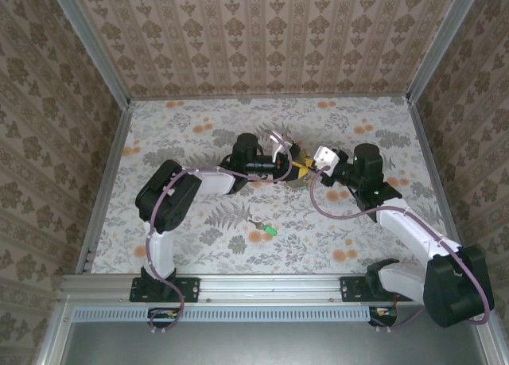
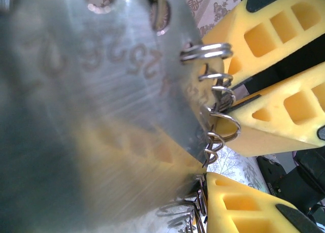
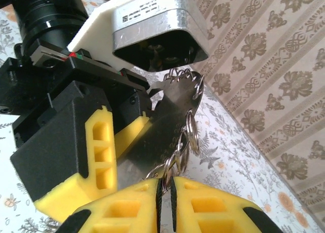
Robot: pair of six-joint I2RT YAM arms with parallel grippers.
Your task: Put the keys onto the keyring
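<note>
Reaching for ring chain [image 3: 186, 136], R hand [image 3: 165, 186], tag [image 2: 101, 96] engraving illegible

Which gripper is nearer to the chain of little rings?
Right. The right gripper has its fingers part open at the ring chain; the left gripper clamps the metal plate alongside it.

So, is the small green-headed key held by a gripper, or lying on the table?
Lying free: the small green-headed key rests on the floral table, with nothing touching it.

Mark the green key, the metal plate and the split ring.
green key [image 1: 270, 231]: top external view, its green head.
metal plate [image 3: 157, 126]: right wrist view, its flat face.
split ring [image 3: 168, 164]: right wrist view, wire loops above the fingertips.
</note>
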